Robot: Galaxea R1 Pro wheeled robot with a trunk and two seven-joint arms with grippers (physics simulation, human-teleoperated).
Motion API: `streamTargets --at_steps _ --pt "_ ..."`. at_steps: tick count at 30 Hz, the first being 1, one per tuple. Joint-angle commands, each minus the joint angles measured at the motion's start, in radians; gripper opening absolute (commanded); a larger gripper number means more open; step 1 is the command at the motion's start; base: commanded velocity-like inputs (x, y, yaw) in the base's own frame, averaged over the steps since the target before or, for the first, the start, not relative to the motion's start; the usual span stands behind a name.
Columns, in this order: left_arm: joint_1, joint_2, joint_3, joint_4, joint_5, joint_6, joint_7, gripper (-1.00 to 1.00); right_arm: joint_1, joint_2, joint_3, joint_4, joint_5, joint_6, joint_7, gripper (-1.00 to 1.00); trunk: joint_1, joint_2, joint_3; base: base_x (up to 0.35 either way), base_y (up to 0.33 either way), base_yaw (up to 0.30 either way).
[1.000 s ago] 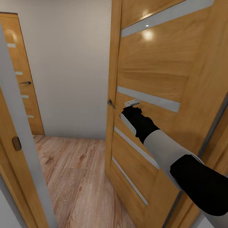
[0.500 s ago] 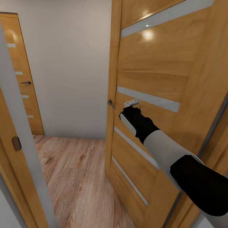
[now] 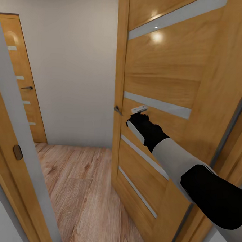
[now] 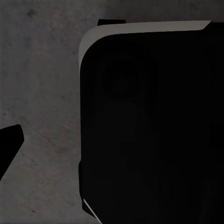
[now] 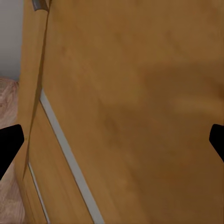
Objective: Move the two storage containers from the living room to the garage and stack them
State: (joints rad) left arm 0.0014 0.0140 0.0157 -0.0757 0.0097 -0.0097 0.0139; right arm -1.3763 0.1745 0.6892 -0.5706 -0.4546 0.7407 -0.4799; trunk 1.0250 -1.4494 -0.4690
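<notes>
The two storage containers are out of view. My right arm reaches forward to a wooden door (image 3: 163,77) with frosted strips, and my right gripper (image 3: 138,117) is in front of its face just below a small white piece (image 3: 140,109). In the right wrist view the right gripper (image 5: 112,144) is open, its dark fingertips (image 5: 9,144) far apart with the door panel close in front. In the left wrist view one fingertip (image 4: 7,149) of my left gripper (image 4: 112,149) hangs over dark grey speckled floor (image 4: 42,93), beside a black part of the robot (image 4: 154,126).
The door stands ajar, its edge and lever handle (image 3: 117,110) in mid view. Past it, light wood plank flooring (image 3: 80,183) runs to a white wall (image 3: 74,67). Another wooden door (image 3: 24,89) is at the far left. A door frame (image 3: 15,128) is close on my left.
</notes>
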Motion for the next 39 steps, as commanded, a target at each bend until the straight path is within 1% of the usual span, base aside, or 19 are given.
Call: streamTargets --at_steps 1,4,9,10,12,18,23,30,35,38,39 --pt "0.000 0.000 0.001 -0.001 0.001 -0.001 0.001 1.00 -0.001 0.000 0.005 0.000 -0.010 0.002 -0.009 1.00 0.000 -0.001 -0.001 0.000 0.000 0.000" --pt "0.000 0.000 0.001 -0.001 0.001 -0.001 0.001 1.00 -0.002 0.000 0.003 0.000 -0.010 0.002 -0.007 1.00 0.000 -0.001 -0.001 0.000 0.000 0.000" --pt "0.000 0.003 0.003 -0.001 0.003 -0.001 0.004 1.00 0.027 0.000 0.002 -0.001 -0.041 -0.027 0.021 1.00 0.000 -0.001 -0.001 0.000 0.000 0.000" --pt "0.000 0.003 0.003 -0.001 0.003 -0.001 0.004 1.00 0.032 0.000 0.002 -0.002 -0.038 -0.021 0.027 1.00 0.000 -0.001 -0.001 0.000 0.000 0.000" --pt "0.000 0.004 0.004 -0.001 0.003 -0.001 0.005 1.00 0.044 0.000 0.003 -0.003 -0.034 -0.010 0.015 1.00 0.000 -0.001 -0.001 0.000 0.000 0.000" --pt "0.000 0.004 0.003 -0.001 0.003 -0.001 0.006 1.00 0.078 0.000 0.004 -0.034 -0.047 -0.015 -0.016 1.00 0.000 -0.001 -0.001 0.000 0.000 0.000" --pt "0.000 0.004 0.003 -0.001 0.003 -0.001 0.006 1.00 0.106 0.000 0.008 -0.047 -0.051 -0.016 -0.015 1.00 0.000 -0.001 -0.001 0.000 0.000 0.000" --pt "0.000 0.004 0.003 -0.001 0.003 -0.001 0.006 1.00 0.146 0.000 0.012 -0.049 -0.093 -0.044 0.025 1.00 0.000 -0.001 -0.001 0.000 0.000 0.000" --pt "0.000 0.003 0.003 -0.001 0.003 -0.001 0.006 1.00 0.174 0.000 0.017 -0.075 -0.124 -0.073 0.053 1.00 0.000 -0.001 -0.001 0.000 0.000 0.000" --pt "0.000 0.003 0.003 -0.001 0.003 -0.001 0.006 1.00 0.191 0.000 0.018 -0.092 -0.142 -0.077 0.070 1.00 0.000 -0.001 -0.001 0.000 0.000 0.000" --pt "0.000 0.003 0.003 -0.001 0.003 -0.001 0.006 1.00 0.245 0.000 0.019 -0.122 -0.161 -0.078 0.091 1.00 0.000 -0.001 -0.001 0.000 0.000 0.000"
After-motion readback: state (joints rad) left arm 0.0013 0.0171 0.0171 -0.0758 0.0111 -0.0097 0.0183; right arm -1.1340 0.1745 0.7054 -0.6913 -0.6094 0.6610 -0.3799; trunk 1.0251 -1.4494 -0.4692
